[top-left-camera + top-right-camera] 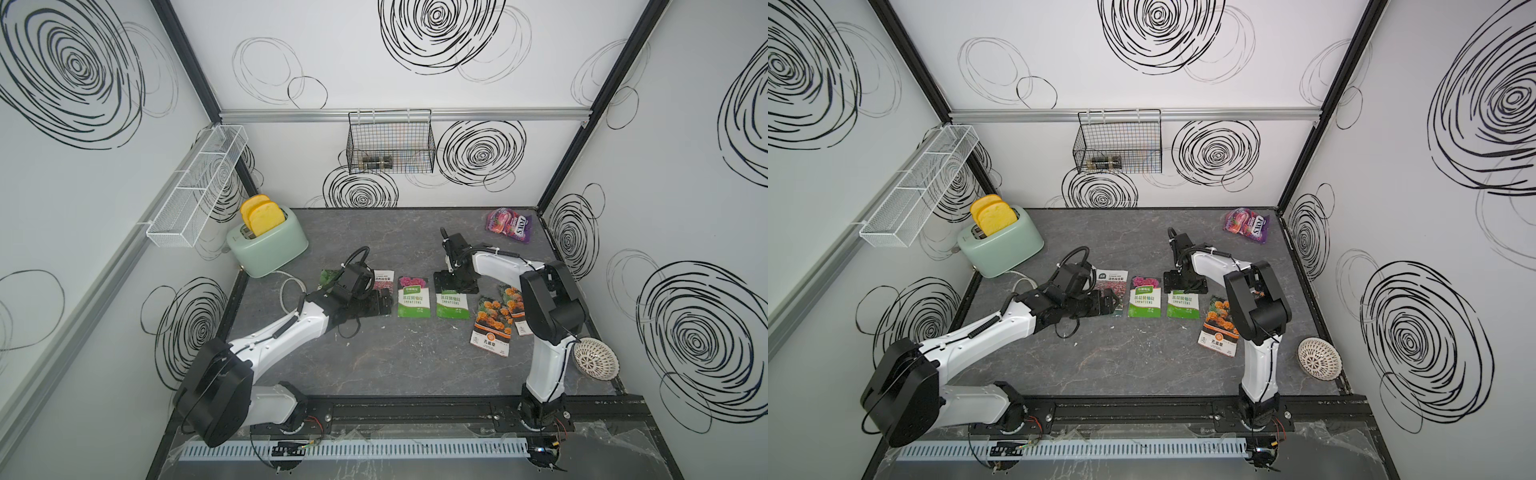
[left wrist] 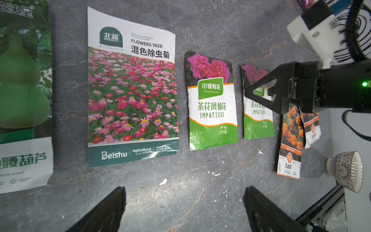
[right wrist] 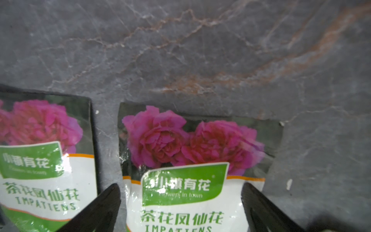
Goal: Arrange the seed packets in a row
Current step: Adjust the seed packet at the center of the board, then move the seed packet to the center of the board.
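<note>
Nearest the lens, the left arm (image 1: pixel 266 332) stretches out beside the toaster (image 1: pixel 268 245), and the left gripper (image 2: pixel 183 202) hovers spread and empty by the flower-field packet (image 2: pixel 132 90). Four seed packets (image 1: pixel 412 299) stand in a line running away from the toaster. The right gripper (image 3: pixel 180 196), jaws wide and holding nothing, hangs over the last, an impatiens packet (image 3: pixel 190 140). Farther from the toaster, two marigold packets (image 1: pixel 491 326) overlap, tilted off the row, nearest the right arm (image 1: pixel 548 307), whose elbow covers part of them. A bowl (image 1: pixel 596 359) sits beyond.

Seed packets (image 2: pixel 132 94) side by side, marble tabletop (image 2: pixel 210 26).
</note>
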Action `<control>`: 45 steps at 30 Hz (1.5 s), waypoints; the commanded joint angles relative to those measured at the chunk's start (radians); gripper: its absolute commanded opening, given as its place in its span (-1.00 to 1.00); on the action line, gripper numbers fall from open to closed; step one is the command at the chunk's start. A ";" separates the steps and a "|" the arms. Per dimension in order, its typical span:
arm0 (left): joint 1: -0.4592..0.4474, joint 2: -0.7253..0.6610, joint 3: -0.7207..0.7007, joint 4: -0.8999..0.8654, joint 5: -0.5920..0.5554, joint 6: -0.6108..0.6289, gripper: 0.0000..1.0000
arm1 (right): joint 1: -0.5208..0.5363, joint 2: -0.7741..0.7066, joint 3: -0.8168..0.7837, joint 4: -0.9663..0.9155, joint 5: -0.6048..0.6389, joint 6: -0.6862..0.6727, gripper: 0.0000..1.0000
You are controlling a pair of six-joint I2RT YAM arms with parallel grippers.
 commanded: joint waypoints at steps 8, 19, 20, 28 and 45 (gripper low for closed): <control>0.008 0.012 0.013 0.029 0.003 0.019 0.93 | 0.011 0.000 0.054 -0.057 -0.001 -0.029 0.95; -0.024 0.072 0.094 0.032 -0.008 0.024 0.93 | -0.100 -0.182 0.161 -0.110 -0.129 -0.026 0.97; -0.031 0.078 0.098 0.036 -0.010 0.023 0.93 | -0.120 -0.206 0.142 -0.121 -0.133 -0.022 0.97; -0.125 0.168 0.161 0.063 -0.028 0.039 0.93 | -0.240 -0.412 -0.186 -0.132 -0.178 0.031 0.96; -0.227 0.330 0.240 0.092 0.040 0.068 0.93 | -0.268 -0.495 -0.489 -0.094 -0.166 0.096 0.96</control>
